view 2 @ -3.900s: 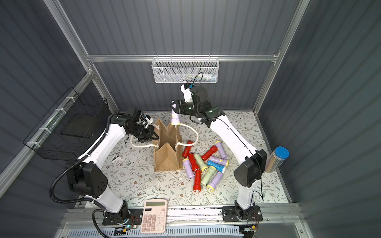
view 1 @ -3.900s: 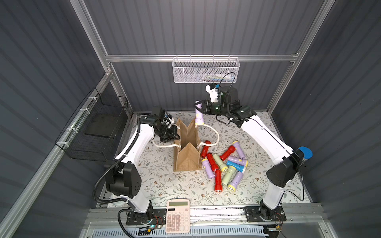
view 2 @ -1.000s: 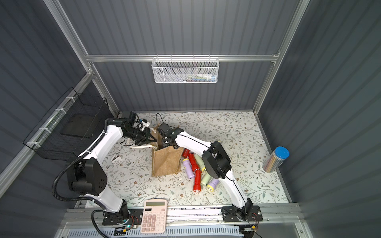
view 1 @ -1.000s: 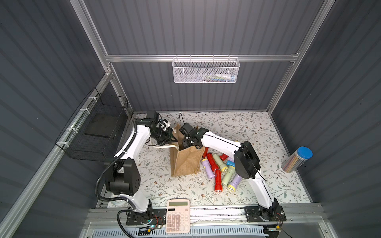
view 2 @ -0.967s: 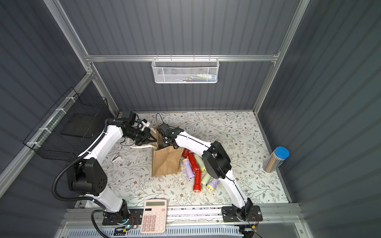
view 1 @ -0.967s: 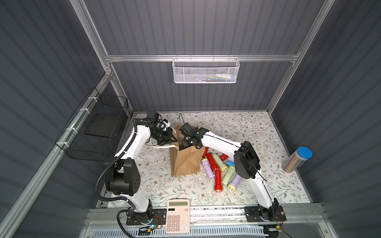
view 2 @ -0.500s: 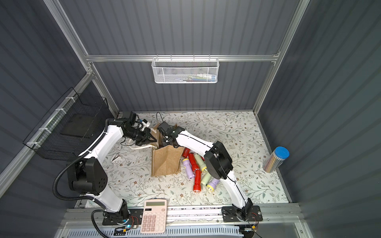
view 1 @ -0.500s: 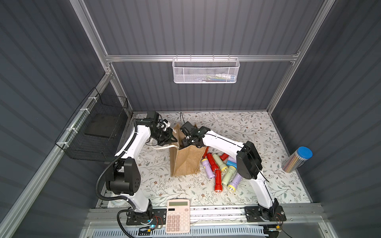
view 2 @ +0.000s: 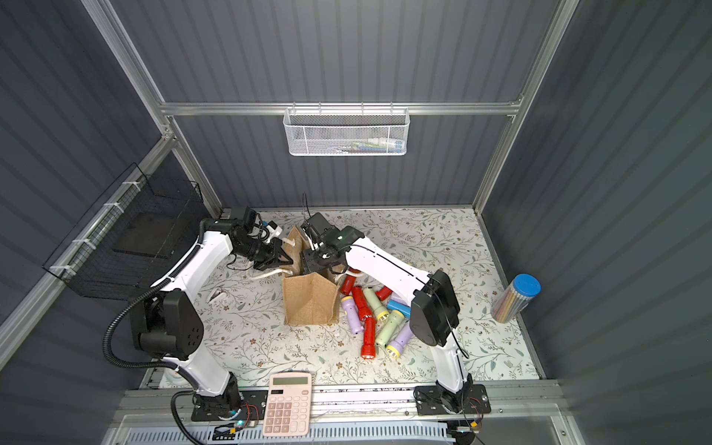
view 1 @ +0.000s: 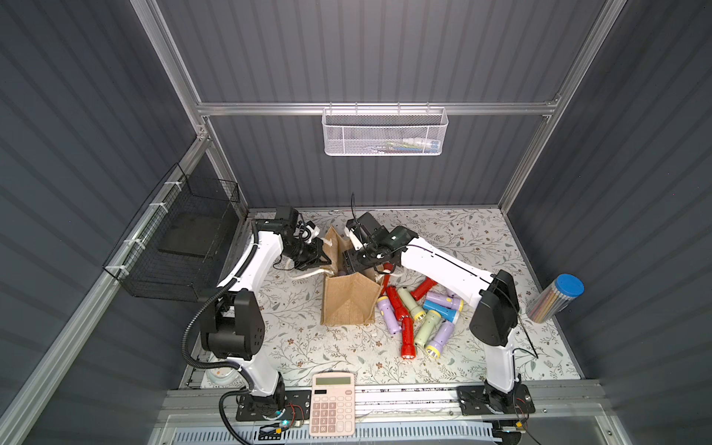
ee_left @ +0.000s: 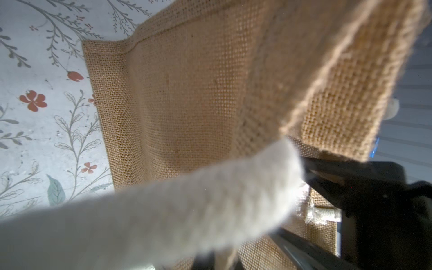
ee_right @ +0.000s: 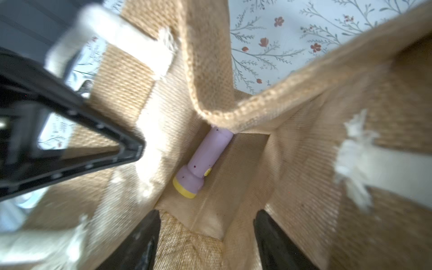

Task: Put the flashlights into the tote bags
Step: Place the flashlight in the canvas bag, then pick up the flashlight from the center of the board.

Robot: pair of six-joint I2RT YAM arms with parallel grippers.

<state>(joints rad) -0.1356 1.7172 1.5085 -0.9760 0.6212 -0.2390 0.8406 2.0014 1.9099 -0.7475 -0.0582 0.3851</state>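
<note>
The tan jute tote bag (view 1: 348, 304) (view 2: 310, 304) stands mid-table with its mouth pulled open. My left gripper (view 1: 323, 257) (view 2: 284, 261) is shut on the bag's left rim by a white rope handle (ee_left: 163, 210). My right gripper (ee_right: 208, 233) (view 1: 356, 262) reaches down into the bag's mouth, open and holding nothing. A lilac flashlight (ee_right: 205, 159) with a yellow rim lies loose on the bag's floor below it. Several more flashlights (view 1: 418, 312) (view 2: 379, 314) in red, lilac, green and blue lie piled on the table right of the bag.
A pink calculator (view 1: 333, 402) lies on the front rail. A blue-capped tube of pencils (view 1: 554, 302) stands at the right edge. A white mesh basket (view 1: 385, 131) hangs on the back wall, and a black wire basket (view 1: 181, 246) on the left wall.
My right gripper came down from above the bag into its mouth and opened; the lilac flashlight it carried now lies inside. The left gripper kept its hold.
</note>
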